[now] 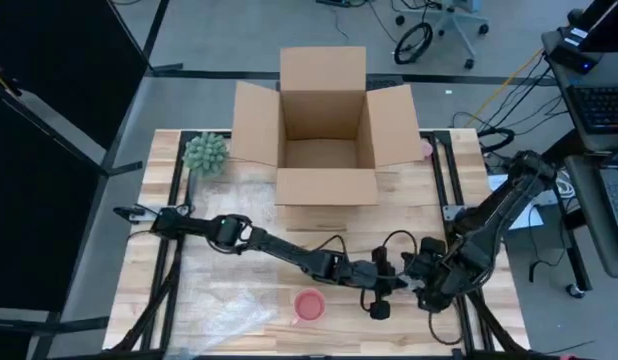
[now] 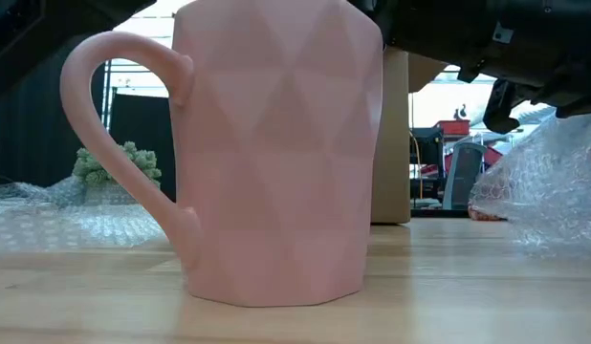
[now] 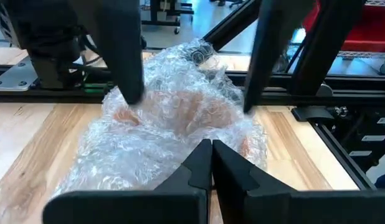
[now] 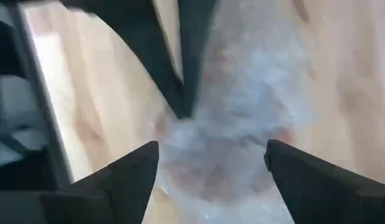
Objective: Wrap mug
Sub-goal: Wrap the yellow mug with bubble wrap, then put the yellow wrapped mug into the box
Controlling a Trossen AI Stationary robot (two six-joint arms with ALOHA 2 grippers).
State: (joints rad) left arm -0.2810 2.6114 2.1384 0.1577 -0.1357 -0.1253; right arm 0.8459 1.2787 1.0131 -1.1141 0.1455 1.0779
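No readable writing or brand is showing on anything in view.

At the far left of the light wooden plank surface (image 1: 159, 300) a spiky pale-green ball-shaped ornament (image 1: 205, 153) is sitting near the back edge. In front of it, sheets of clear bubble wrap (image 1: 224, 300) are lying flat and crinkled across the front left of the surface. The left arm is reaching from that side low across the surface toward the right.

Behind the middle, a plain brown cardboard box (image 1: 324, 130) is standing with all four flaps folded outward, its matte interior showing.

The pale pink ceramic mug (image 1: 308, 306) is standing upright and unwrapped near the front edge, left of both grippers and apart from them. In the low view it is showing smooth, matte walls cut into triangular facets and a rounded loop handle (image 2: 114, 124).

Just right of the mug, the left gripper (image 3: 211, 149) is sitting with its dark fingers pressed together, nothing between them. It is pointing at a crumpled, glossy bundle of bubble wrap (image 3: 180, 118) with something pinkish inside.

The right gripper (image 4: 211, 155) is hanging over that same bundle with its fingers spread wide on either side of it.
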